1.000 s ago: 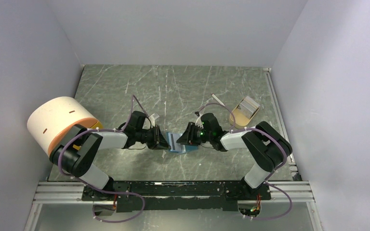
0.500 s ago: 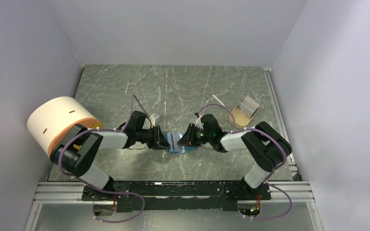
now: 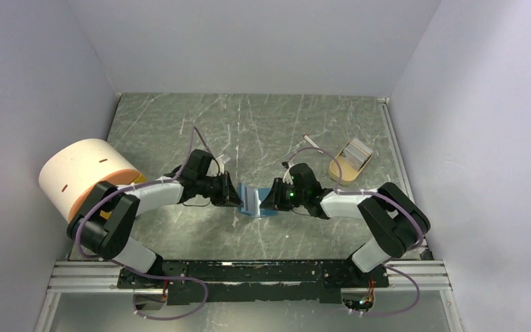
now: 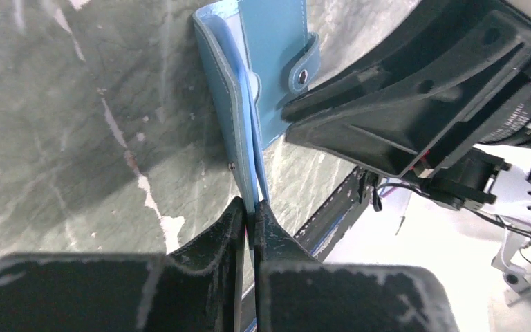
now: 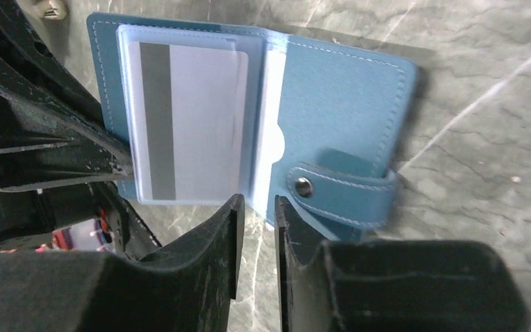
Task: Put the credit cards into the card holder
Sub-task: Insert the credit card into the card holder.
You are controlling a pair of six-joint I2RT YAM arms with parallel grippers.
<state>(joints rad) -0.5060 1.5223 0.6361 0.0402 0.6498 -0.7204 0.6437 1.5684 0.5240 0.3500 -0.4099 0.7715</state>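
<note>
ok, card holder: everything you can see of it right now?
The card holder is teal-blue stitched leather-look, open on the marbled table between the arms. The snap tab is undone. Clear sleeves inside; the top one holds a pale card with a grey stripe. The left gripper pinches one cover's edge; the right gripper straddles the sleeves' edge, grip unclear.

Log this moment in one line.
left gripper: shut on card holder edge | right gripper: narrow gap at its edge, grip unclear | striped card: sleeved inside

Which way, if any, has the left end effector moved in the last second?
Yes. The left end effector, shut on the card holder, shifted slightly away from the aluminium rail.
</note>
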